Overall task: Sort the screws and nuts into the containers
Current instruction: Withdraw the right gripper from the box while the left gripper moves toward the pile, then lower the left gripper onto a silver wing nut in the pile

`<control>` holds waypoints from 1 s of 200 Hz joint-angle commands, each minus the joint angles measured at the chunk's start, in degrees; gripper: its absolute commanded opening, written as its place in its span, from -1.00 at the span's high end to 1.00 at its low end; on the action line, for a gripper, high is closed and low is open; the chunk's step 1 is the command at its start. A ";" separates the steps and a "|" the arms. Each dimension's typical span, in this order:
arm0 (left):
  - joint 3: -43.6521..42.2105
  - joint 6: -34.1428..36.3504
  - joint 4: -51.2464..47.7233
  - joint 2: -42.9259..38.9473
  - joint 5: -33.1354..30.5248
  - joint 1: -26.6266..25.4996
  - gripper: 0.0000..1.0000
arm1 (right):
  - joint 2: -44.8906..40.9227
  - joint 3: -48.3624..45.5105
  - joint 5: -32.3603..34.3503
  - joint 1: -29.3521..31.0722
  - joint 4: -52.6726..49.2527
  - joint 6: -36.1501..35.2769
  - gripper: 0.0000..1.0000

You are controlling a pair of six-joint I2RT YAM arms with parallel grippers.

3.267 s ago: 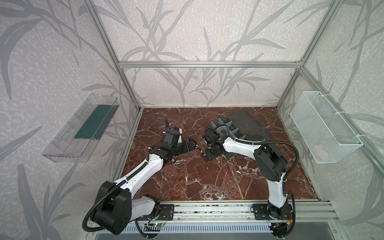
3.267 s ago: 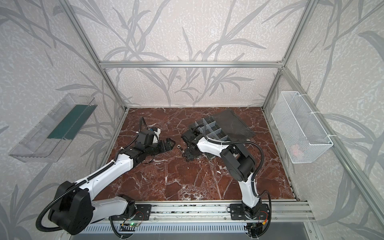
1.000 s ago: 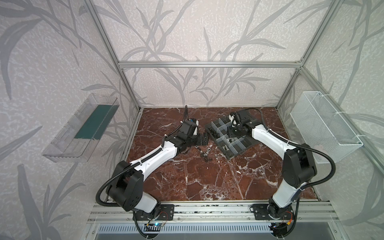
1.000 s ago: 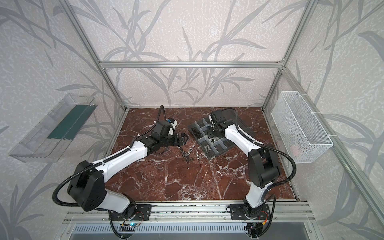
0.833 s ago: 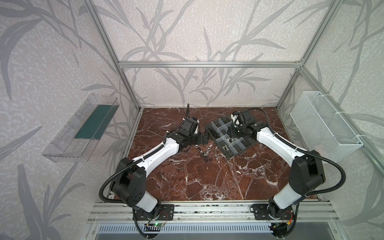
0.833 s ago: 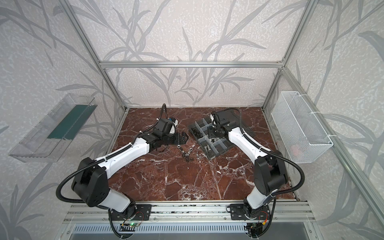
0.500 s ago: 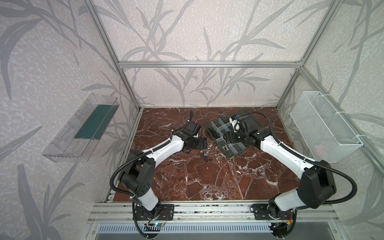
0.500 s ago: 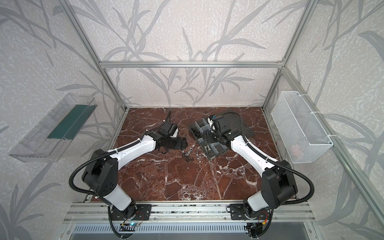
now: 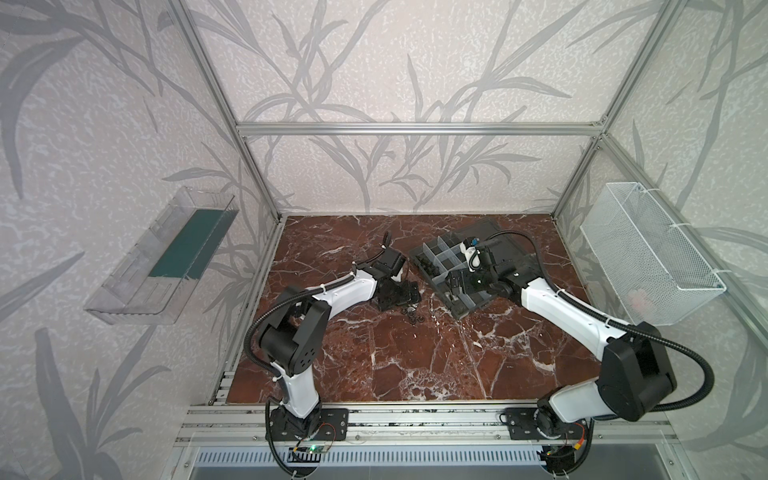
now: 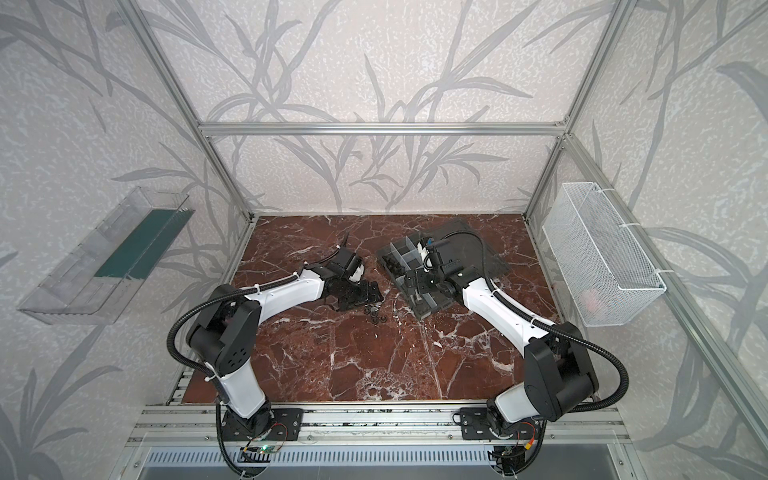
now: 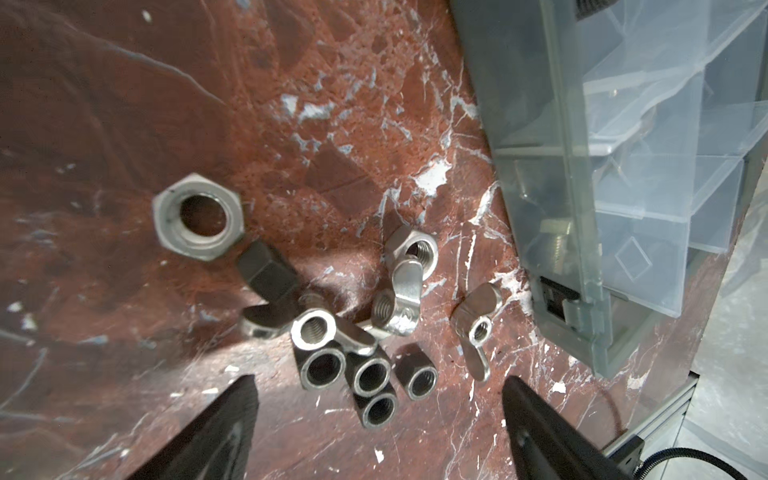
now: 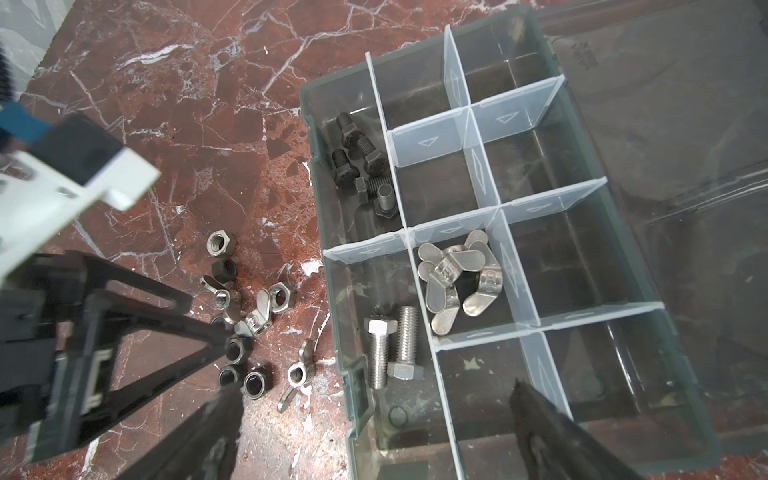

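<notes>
We see silver and black nuts (image 11: 314, 331) heaped on the red marble desk (image 11: 124, 104) beside the grey box (image 12: 573, 257). The left claw (image 11: 379, 379) and right claw (image 12: 374, 385) are both spread and empty.

Diffuse, even light is filling both top views. The red-brown marble worktop (image 9: 415, 353) is showing mild sheen, and wide-angle perspective is splaying the silver aluminium frame posts (image 9: 216, 104) outward. In the left wrist view, small silver and black metal nuts (image 11: 318, 330) are glinting and casting short shadows, while the translucent grey plastic organizer box (image 11: 540, 166) is appearing soft.
</notes>
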 commanded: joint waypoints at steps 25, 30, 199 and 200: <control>3.84 -1.58 0.82 3.88 0.25 1.02 -0.79 | -4.45 -2.35 0.58 0.03 1.36 -0.62 -0.98; 4.45 -1.24 0.54 4.31 -0.15 1.24 -0.79 | -4.77 -2.57 0.58 -0.02 1.33 -0.55 -0.98; 4.00 4.71 -6.60 3.87 -5.08 1.89 -0.16 | -5.21 -4.39 -1.86 -0.02 3.67 0.61 -0.98; 4.11 4.72 -6.64 3.97 -5.09 1.90 -0.16 | -5.21 -4.39 -1.91 -0.02 3.70 0.61 -0.98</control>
